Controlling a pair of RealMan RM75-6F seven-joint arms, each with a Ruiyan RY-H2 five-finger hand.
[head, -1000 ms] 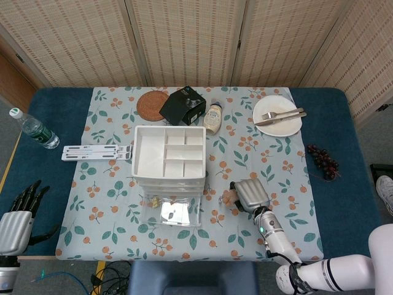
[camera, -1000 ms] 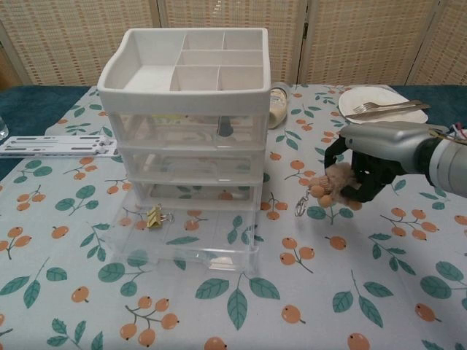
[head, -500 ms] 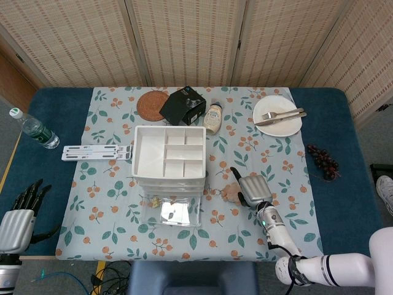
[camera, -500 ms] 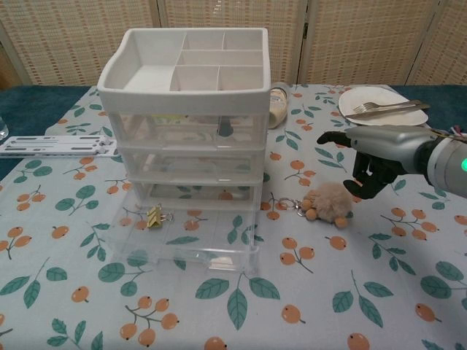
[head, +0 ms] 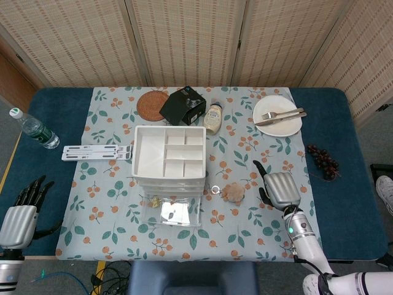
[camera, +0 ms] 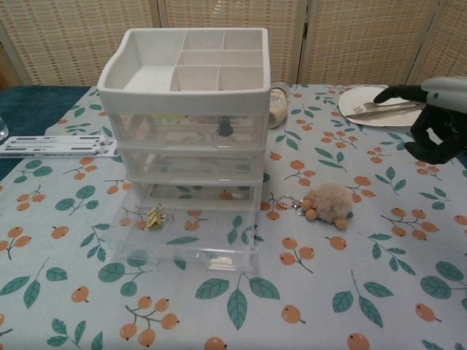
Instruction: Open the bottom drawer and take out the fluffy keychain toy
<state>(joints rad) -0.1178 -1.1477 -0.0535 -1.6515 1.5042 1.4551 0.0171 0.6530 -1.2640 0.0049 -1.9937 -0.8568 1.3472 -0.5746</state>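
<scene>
The clear plastic bottom drawer of the white and clear three-drawer box is pulled out at the front. The fluffy tan keychain toy with its little metal ring lies on the flowery tablecloth, just beside the drawer box on its right side, and nothing touches it. So the job looks done: the drawer is open and the toy is out. I think the only move left is to take the arms away and rest them, taking care not to bump the toy or the drawer.

The right hand is apart from the toy, off to the right. Its fingers are loosely curled and spread, and it holds nothing. The left hand hangs by the left edge of the table with fingers apart and holds nothing too.

The head view looks down from the top. It shows both hands, a water bottle, a bunch of dark grapes and the white tray on top of the box. The chest view looks from the front. It does not show the left hand, but it shows a small gold clip in the open drawer and the toy's fur up close.
</scene>
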